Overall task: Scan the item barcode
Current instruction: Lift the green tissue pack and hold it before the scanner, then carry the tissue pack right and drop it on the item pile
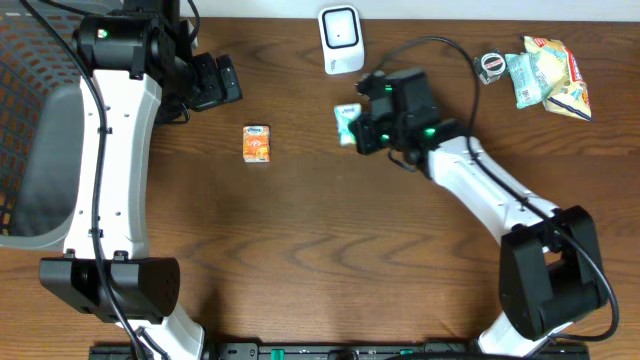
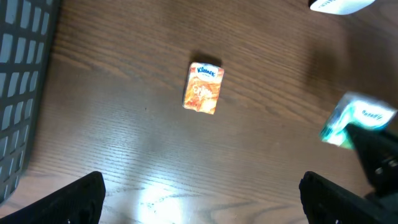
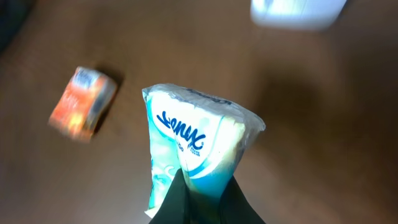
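My right gripper (image 3: pixel 208 196) is shut on a white-and-teal tissue pack (image 3: pixel 196 146), held above the table just below the white barcode scanner (image 1: pixel 341 38). In the overhead view the tissue pack (image 1: pixel 347 122) sticks out left of the right gripper (image 1: pixel 368 128). An orange tissue pack (image 1: pixel 257 143) lies flat on the table to the left of it; the left wrist view shows this orange pack (image 2: pixel 203 88) too. My left gripper (image 2: pixel 202 199) hangs open and empty over bare wood, near the orange pack. The scanner (image 3: pixel 297 11) is blurred at the top of the right wrist view.
A dark mesh basket (image 1: pixel 35 110) stands at the far left edge. Several snack packets (image 1: pixel 548 75) and a small round tape roll (image 1: pixel 490 66) lie at the back right. The table is dark brown wood.
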Action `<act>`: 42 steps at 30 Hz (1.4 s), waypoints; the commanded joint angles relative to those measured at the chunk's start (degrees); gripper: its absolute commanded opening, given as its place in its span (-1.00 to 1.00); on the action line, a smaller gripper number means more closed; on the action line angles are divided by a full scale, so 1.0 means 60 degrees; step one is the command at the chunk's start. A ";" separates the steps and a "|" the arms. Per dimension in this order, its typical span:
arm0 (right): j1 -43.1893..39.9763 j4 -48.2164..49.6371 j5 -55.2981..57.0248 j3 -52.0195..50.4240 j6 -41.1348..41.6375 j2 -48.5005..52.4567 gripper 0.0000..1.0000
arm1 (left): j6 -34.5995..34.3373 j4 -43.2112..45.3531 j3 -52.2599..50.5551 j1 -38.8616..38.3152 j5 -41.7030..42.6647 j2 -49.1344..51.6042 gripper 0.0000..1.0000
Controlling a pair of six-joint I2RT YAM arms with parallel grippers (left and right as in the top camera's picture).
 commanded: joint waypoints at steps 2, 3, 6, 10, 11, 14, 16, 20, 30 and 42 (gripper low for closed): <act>0.0182 -0.0073 0.2736 0.2412 -0.1311 0.0718 -0.98 | 0.0058 -0.0033 0.0033 0.0058 -0.0124 0.0051 0.96; 0.0135 -0.0339 0.2776 0.3129 -0.1534 0.1096 -0.98 | 0.0058 -0.0033 0.0033 0.0058 -0.0124 0.0051 0.96; -0.0011 -0.1421 0.2816 0.5643 -0.2237 0.2514 -0.98 | 0.0058 -0.0033 0.0033 0.0058 -0.0124 0.0051 0.96; -0.0047 -0.1927 0.4087 0.8433 -0.3512 0.4342 -0.98 | 0.0058 -0.0033 0.0033 0.0058 -0.0124 0.0051 0.96; -0.0040 -0.1821 0.4353 0.8856 -0.3938 0.4685 -0.98 | 0.0058 -0.0033 0.0033 0.0058 -0.0124 0.0051 0.96; -0.0040 -0.1100 0.4750 0.9541 -0.5646 0.5559 -0.98 | 0.0058 -0.0033 0.0033 0.0058 -0.0124 0.0051 0.96; -0.0040 -0.0670 0.4747 0.9544 -0.6812 0.5865 -0.98 | 0.0058 -0.0033 0.0033 0.0058 -0.0124 0.0051 0.96; 0.0011 -0.0295 0.5074 0.9544 -0.7756 0.6229 -0.98 | 0.0058 -0.0033 0.0033 0.0058 -0.0124 0.0051 0.96; 0.0022 -0.0455 0.5209 0.9544 -0.7887 0.6291 -0.98 | 0.0058 -0.0033 0.0033 0.0058 -0.0124 0.0051 0.96; -0.1468 -0.2404 0.7453 0.9544 -0.5162 0.6036 -0.98 | 0.0058 -0.0033 0.0033 0.0058 -0.0124 0.0051 0.96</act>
